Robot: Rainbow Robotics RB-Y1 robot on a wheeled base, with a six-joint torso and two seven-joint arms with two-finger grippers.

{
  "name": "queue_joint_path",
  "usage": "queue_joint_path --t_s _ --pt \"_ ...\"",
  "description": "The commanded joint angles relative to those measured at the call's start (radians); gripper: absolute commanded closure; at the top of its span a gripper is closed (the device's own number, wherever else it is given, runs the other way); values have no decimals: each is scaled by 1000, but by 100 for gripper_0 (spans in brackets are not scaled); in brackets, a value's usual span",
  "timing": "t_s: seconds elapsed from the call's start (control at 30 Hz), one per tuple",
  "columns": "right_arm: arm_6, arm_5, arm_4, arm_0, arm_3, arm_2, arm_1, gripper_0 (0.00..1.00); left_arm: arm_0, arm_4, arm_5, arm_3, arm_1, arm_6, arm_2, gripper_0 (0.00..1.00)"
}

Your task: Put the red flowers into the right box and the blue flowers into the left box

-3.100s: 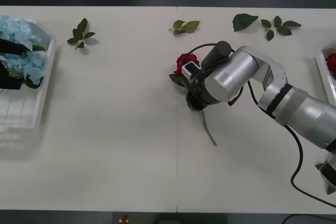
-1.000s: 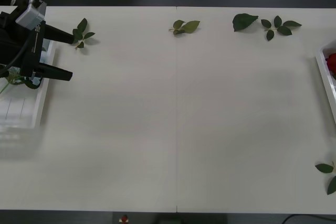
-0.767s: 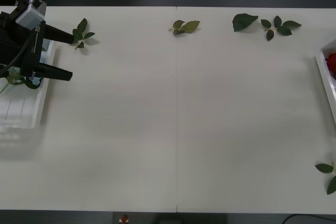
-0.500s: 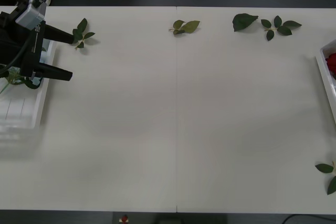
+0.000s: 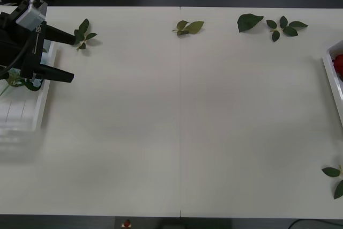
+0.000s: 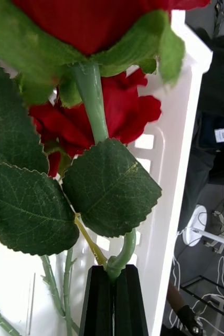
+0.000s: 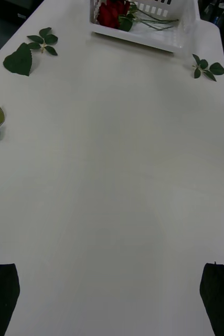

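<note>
My right gripper (image 6: 113,299) is shut on the green stem of a red flower (image 6: 91,21), holding it upright over the right box (image 6: 169,157). More red flowers (image 6: 119,113) lie in that box, also seen far off (image 7: 110,13) and at the table's right edge (image 5: 338,65). My left gripper (image 5: 73,57) hovers open and empty at the table's left side, over the right rim of the left box (image 5: 27,112). The left arm hides the blue flowers; just a stem with leaves (image 5: 19,81) sticks out.
Loose green leaf sprigs lie along the far table edge (image 5: 82,33) (image 5: 188,26) (image 5: 250,22) (image 5: 284,28) and at the near right (image 5: 335,178). The wide white tabletop (image 5: 182,122) stretches between the two boxes.
The right arm has carried the red rose from mid-table out to the right box. The left gripper has shifted sideways over the left box. Over the last second the right gripper still moves.
</note>
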Motion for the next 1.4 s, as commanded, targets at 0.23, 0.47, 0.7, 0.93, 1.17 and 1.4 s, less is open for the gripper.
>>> queue_joint_path --t_s 0.23,0.47,0.7,0.93,1.17,1.4 --pt "3 -71 8 57 23 -18 -11 81 -25 3 3 -5 23 15 20 0" --pt "10 -73 7 57 9 -21 -11 19 -25 3 3 -5 23 15 20 0" --pt "44 -62 -96 57 -67 -23 -28 5 -25 3 3 -5 23 15 20 0" --pt "256 25 -513 54 -207 -102 -92 4 -25 3 3 -5 23 15 20 0" --pt "593 261 -908 40 -281 -283 -123 5 -25 3 3 -5 23 15 20 0" --pt "846 438 -1208 -19 -287 -310 -120 5 -25 3 3 -5 23 15 20 0"
